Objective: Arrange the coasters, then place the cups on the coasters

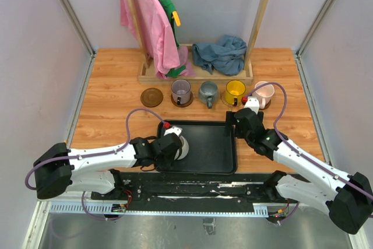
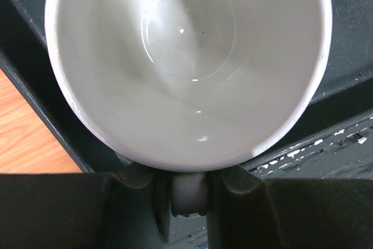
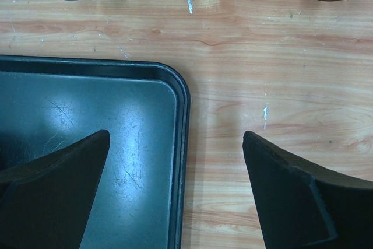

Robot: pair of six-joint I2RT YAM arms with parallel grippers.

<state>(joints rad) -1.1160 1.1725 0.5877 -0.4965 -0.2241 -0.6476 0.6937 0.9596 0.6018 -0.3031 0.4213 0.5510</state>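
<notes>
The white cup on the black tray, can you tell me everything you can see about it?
The white cup is creamy and shiny, like glazed pottery. It stands upright with its round mouth facing up, and it is empty inside apart from tiny specks. It sits in the left part of the black tray. Its small handle pokes out between the fingers of the left gripper, which sit close on both sides. Whether they squeeze it can't be told.

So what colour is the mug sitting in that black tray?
The mug is cream-white; the left wrist view, looking straight into it, shows it best.
</notes>
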